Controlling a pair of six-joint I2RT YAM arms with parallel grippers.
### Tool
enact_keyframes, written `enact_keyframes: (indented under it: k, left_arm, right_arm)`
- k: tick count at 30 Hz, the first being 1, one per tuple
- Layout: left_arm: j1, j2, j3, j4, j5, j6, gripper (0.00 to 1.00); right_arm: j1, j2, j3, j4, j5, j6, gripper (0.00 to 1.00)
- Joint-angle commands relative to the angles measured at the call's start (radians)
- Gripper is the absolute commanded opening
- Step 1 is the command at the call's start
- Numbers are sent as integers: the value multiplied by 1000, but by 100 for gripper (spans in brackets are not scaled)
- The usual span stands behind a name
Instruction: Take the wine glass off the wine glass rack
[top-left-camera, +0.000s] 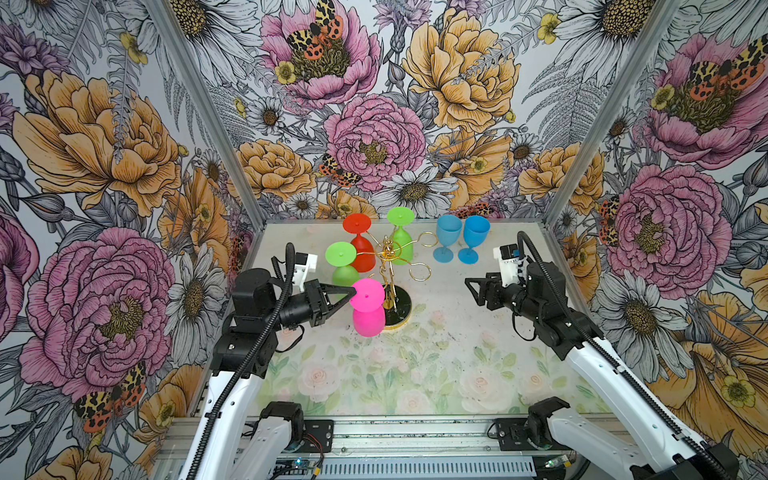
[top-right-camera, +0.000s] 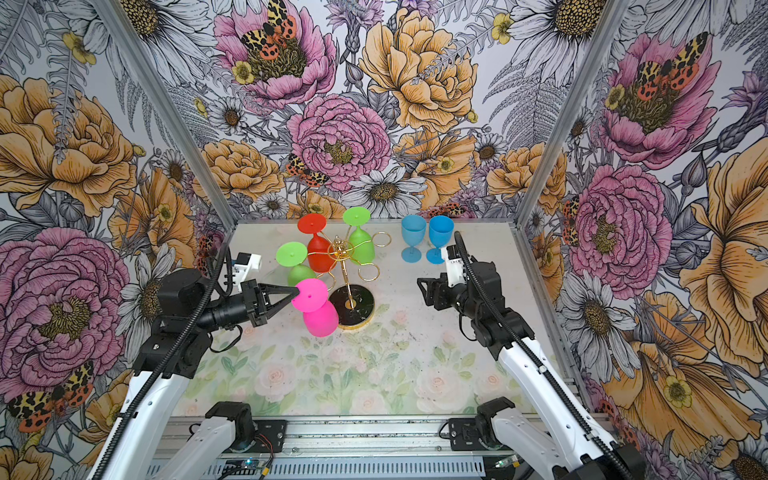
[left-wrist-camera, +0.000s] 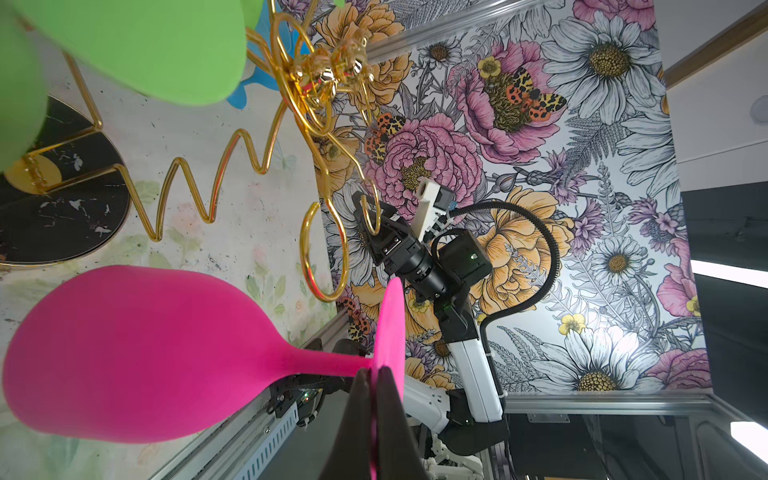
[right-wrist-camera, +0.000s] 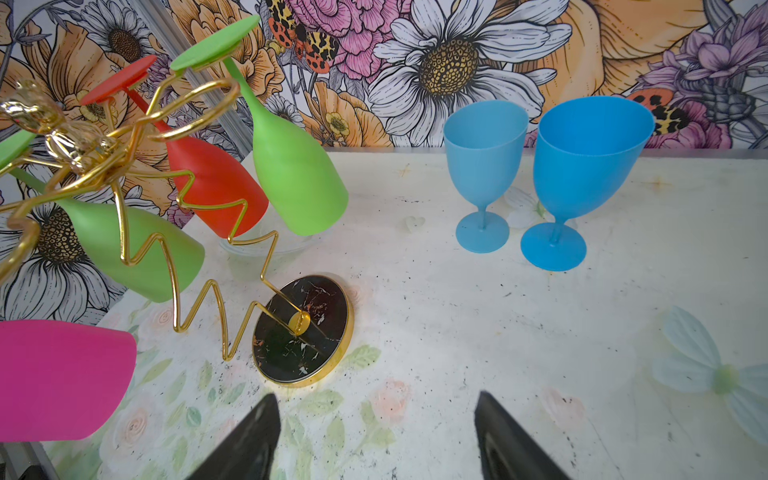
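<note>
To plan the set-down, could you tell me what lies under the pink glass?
Only floral table shows below the pink glass; its bowl covers the spot directly beneath.

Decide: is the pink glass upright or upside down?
Upside down: the pink glass has its foot up in the left gripper, bowl below.

Target = pink wine glass (top-left-camera: 367, 309): opaque hot pink, upside down, foot up and bowl down, approx vertical. Already off the rack: in left wrist view its stem is clear of the nearest gold loop. Foot rim is pinched edge-on in left gripper (top-left-camera: 353, 293). Bowl hangs just beside rack base, L-front side.

Wine glass rack (top-left-camera: 390, 266): thin gold wire, zigzag stem, curled loop arms, round black marbled base w/ gold rim. Stands on its base, centre-rear of workspace.
</note>
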Motion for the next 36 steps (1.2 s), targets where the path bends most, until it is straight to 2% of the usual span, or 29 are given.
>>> enact_keyframes:
  k: [1, 6, 16, 22, 29, 36]
  left_arm:
    - [-54, 11, 32, 2, 23, 47, 0]
    - [-166, 40, 52, 2, -18, 86, 0]
    - [-335, 132, 97, 3, -114, 162, 0]
    - [-485, 173, 121, 19, -262, 282, 0]
    - [-551, 224, 122, 61, -301, 328, 0]
    - [-624, 225, 124, 67, -401, 435, 0]
  right_arm:
    - [7, 3, 6, 35, -21, 14, 74]
    - [7, 3, -1, 36, -34, 18, 74]
    - [9, 2, -10, 34, -54, 25, 74]
    - [7, 8, -6, 33, -101, 36, 74]
    - [7, 13, 14, 32, -208, 82, 74]
    - [7, 37, 51, -2, -271, 153, 75]
